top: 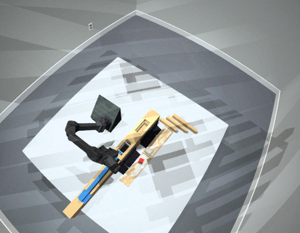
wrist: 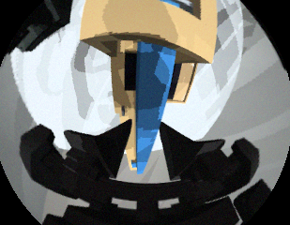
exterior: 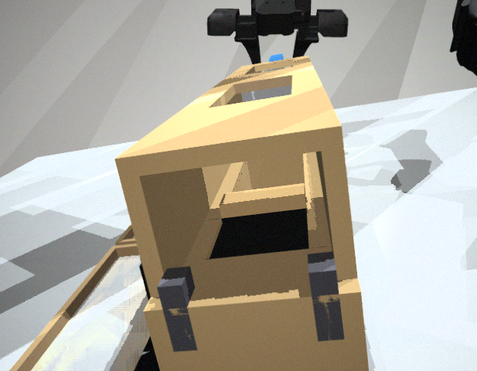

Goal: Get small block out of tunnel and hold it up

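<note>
One long wooden tunnel point(top: 151, 114) point(exterior: 246, 139) point(wrist: 149, 19), windowed top. One blue handle point(top: 97, 180) point(exterior: 276, 57) point(wrist: 151, 89), jutting from far end. One side tray point(top: 127, 181) point(wrist: 192, 81), beside tunnel. One tool point(top: 114, 166) point(exterior: 276, 59) point(wrist: 145, 123), roughly half open, fingers astride handle, visible gaps, nothing held. One small red block point(top: 141, 160), atop tray, outside tunnel; presumably task's block. Step in hand, by judgement: grasping handle. Next move: close squarely, confirm grip, slide cage; if red block is target, lift that instead.
</note>
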Tool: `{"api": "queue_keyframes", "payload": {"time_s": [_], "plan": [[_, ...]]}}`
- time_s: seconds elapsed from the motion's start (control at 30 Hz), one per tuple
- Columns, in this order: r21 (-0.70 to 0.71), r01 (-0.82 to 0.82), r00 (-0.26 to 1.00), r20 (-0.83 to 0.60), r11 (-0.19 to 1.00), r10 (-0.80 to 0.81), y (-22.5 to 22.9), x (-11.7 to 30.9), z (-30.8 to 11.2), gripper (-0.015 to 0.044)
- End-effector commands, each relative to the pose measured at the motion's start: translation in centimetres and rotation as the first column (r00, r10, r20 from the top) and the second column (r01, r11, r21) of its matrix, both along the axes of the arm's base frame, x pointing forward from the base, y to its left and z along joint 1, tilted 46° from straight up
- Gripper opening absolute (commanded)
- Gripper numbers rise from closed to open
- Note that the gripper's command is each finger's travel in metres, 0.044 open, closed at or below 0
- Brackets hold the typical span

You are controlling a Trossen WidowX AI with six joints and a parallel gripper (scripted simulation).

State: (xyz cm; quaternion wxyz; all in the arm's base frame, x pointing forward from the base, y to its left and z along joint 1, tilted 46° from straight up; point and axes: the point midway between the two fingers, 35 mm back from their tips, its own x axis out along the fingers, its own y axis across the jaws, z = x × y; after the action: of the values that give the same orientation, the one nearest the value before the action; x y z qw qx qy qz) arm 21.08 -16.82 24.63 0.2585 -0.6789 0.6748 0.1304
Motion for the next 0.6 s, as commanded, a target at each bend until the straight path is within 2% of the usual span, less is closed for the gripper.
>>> {"api": "queue_keyframes", "payload": {"time_s": [0.0, 0.07, 0.17, 0.23, 0.57], "plan": [[0.0, 0.002, 1.0, 0.0, 1.0, -0.002, 0.0, 0.0, 0.0, 0.0125], [0.0, 0.002, 1.0, 0.0, 1.0, -0.002, 0.0, 0.0, 0.0, 0.0072], [0.0, 0.002, 1.0, 0.0, 1.0, -0.002, 0.0, 0.0, 0.0, 0.0052], [0.001, 0.002, 1.0, 0.001, 1.0, -0.002, -0.1, 0.0, 0.1, 0.0], [0.001, -0.002, 1.0, 0.004, 1.0, 0.002, -2.1, -0.6, 1.4, 0.0]]}}
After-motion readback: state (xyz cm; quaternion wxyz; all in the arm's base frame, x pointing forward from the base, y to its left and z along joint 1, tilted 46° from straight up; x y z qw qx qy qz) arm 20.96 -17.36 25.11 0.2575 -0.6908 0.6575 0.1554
